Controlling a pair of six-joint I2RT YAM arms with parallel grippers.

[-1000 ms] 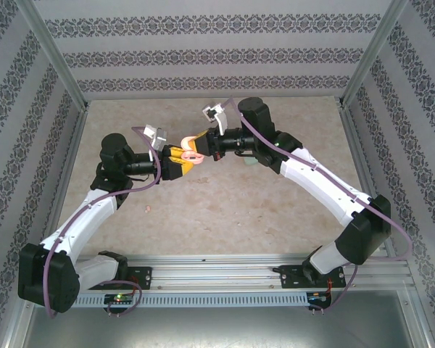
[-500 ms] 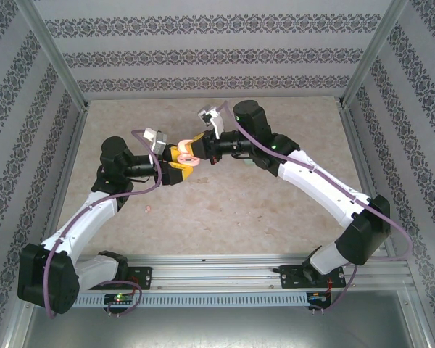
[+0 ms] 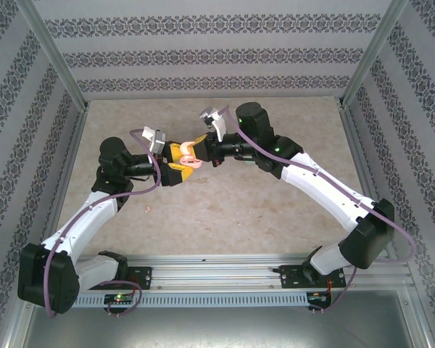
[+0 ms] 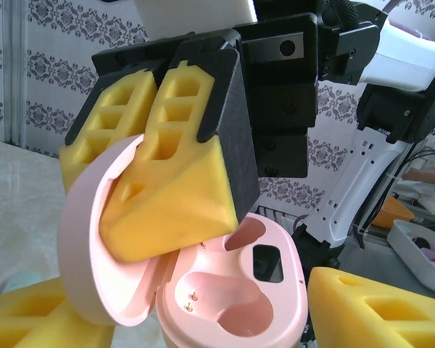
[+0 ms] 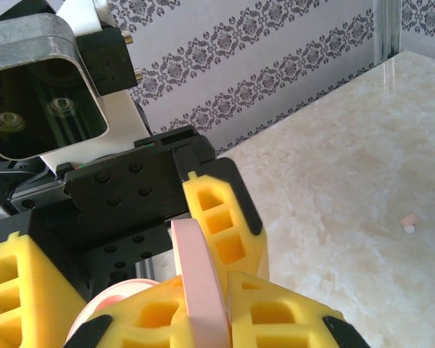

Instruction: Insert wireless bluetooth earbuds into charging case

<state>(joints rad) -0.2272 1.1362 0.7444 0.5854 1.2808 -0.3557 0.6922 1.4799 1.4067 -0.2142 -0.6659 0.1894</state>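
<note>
1 pale pink earbud [image 5: 409,220] is lying alone on the counter [image 5: 362,145], well apart from 1 open pink case [image 4: 232,304] hanging mid-air, its 2 sockets empty. The right gripper [image 5: 196,312] jaws are clenching the lid [image 4: 87,246]; the left gripper [image 3: 177,162] jaws are standing released either side of the base.

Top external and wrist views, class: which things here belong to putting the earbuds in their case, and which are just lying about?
Belong to the job: pink charging case, lid open; right pincer shut on its lid; left pincer astride its base; pink earbud loose on the table.
Lying about: white tray in the background, contents blurred.
</note>
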